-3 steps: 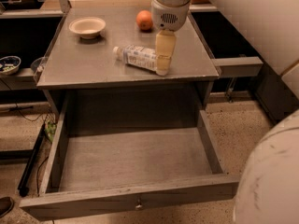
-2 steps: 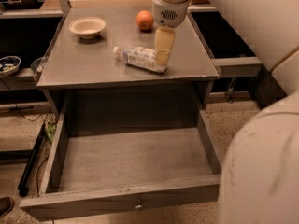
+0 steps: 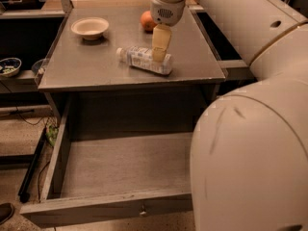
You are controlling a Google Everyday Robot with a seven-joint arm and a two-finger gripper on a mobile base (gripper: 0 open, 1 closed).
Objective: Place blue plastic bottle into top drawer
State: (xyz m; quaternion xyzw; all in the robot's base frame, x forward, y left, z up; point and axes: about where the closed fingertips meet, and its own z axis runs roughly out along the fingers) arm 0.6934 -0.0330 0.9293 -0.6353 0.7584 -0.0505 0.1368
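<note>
The blue plastic bottle (image 3: 143, 59) lies on its side on the grey table top (image 3: 96, 66), white cap pointing left. My gripper (image 3: 160, 52) hangs down from the cream wrist, directly over the right half of the bottle, at or just above it. The top drawer (image 3: 120, 165) is pulled fully out below the table top. Its inside is bare, and its small round knob (image 3: 142, 209) shows on the front panel.
An orange (image 3: 147, 21) sits behind the gripper and a cream bowl (image 3: 90, 28) stands at the back left of the table top. My large white arm (image 3: 250, 143) fills the right side. Shelves with a small dish (image 3: 8, 66) stand at the left.
The gripper has shifted a little left and back, over the bottle. The bottle has not moved. My near arm segment has swung further into view at the right.
</note>
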